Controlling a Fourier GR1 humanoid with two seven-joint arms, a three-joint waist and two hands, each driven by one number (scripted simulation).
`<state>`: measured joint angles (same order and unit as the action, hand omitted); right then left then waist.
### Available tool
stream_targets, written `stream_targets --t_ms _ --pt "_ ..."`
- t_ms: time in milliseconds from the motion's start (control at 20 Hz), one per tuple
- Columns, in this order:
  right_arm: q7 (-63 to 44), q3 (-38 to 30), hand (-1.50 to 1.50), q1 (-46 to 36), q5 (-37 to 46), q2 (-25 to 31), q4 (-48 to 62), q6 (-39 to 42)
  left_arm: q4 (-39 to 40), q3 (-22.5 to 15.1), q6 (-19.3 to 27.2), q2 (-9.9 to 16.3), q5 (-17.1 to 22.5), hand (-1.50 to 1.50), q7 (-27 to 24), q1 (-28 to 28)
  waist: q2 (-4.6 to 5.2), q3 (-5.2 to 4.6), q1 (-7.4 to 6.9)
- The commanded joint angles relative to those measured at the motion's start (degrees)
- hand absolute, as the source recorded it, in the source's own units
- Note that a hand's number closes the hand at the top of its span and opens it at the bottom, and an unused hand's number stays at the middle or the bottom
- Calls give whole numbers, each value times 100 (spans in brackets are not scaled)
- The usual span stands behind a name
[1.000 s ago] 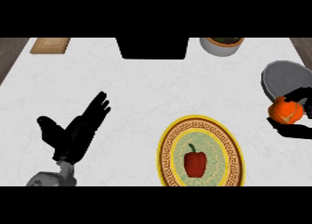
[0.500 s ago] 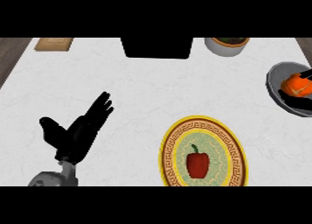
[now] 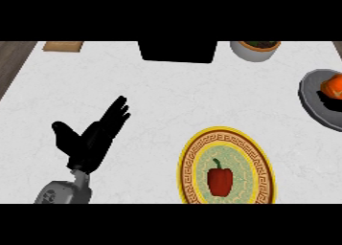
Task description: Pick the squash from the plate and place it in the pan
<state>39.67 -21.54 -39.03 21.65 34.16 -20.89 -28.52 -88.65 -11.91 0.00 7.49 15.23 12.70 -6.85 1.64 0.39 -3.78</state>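
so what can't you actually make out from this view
- Right hand: not clearly visible in the head view; only a dark shape beside the squash at the right edge.
- Pan: cut off by the right edge.
- Plate: lower rim cut off at the bottom.
- Pot: contents too small.

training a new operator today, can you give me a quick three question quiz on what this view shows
1. True or false: the orange squash lies on the plate.
2. Which thing lies on the plate? A) a red pepper B) a banana C) a spoon
3. Fill in: the left hand shows at the view's lower left with its fingers ____.

Key
1. False: the squash is over the grey pan at the right edge.
2. A: the red pepper lies near the plate's middle.
3. Open: it rests over the counter, holding nothing. The right hand cannot be made out clearly beside the squash.
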Motion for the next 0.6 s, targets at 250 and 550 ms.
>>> stream_targets --t_ms 250,550 --pt "-902 574 -150 -274 802 237 1287 227 -57 -29 -162 32 62 0 153 -257 105 15 -256" --pt "-243 -95 -150 -539 55 127 1152 1143 14 35 -138 14 49 0 -49 -15 52 28 -152"
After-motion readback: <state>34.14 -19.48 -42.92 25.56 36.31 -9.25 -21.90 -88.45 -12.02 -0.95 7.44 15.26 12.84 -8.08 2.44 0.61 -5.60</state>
